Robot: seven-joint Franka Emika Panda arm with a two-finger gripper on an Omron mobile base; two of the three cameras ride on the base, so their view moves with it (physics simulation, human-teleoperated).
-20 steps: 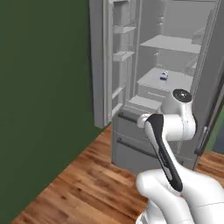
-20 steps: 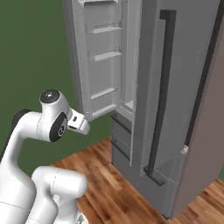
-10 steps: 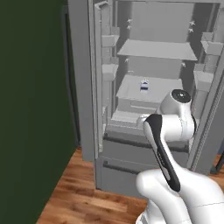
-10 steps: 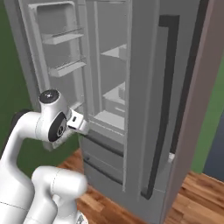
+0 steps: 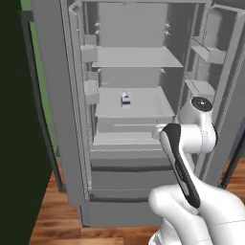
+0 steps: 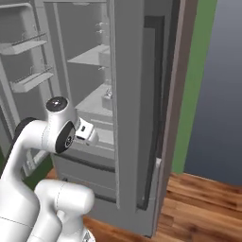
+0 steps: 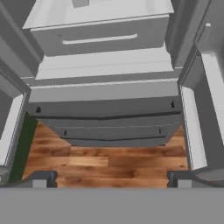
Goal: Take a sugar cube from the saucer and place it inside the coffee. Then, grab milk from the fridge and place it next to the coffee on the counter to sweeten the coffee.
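A: Left side first? Left door (image 5: 52, 105) swung wide, racks (image 5: 89, 53) along its inner edge. Past it, open fridge (image 5: 129, 67) with flat shelves.

B: And the milk (image 5: 126, 99)? Standing upright on the middle shelf (image 5: 143, 103), toward its front left, long axis vertical, apart from both side walls.

A: Seen from the right base too? Small pale shape on that shelf (image 6: 94, 101), too blurred to call.

B: End effector (image 7: 109, 178)? Spread wide, nothing between the tips, pointing down over the lower drawers (image 7: 105, 107) and the wood floor (image 7: 105, 162).

A: So the relation that matters? Milk above and ahead of the end effector, deeper in the cavity and a little left of the wrist (image 5: 160, 131). Probably needs a lift and a tilt up to level before reaching in.

B: Room to move? Clear shelf around the carton on both sides, so a side-on pinch looks possible. Upper shelf (image 5: 136, 57) overhead limits height.

A: On the right? Right door (image 5: 213, 81) and its racks close beside the elbow (image 5: 201, 107); likely the tight edge for any swing.
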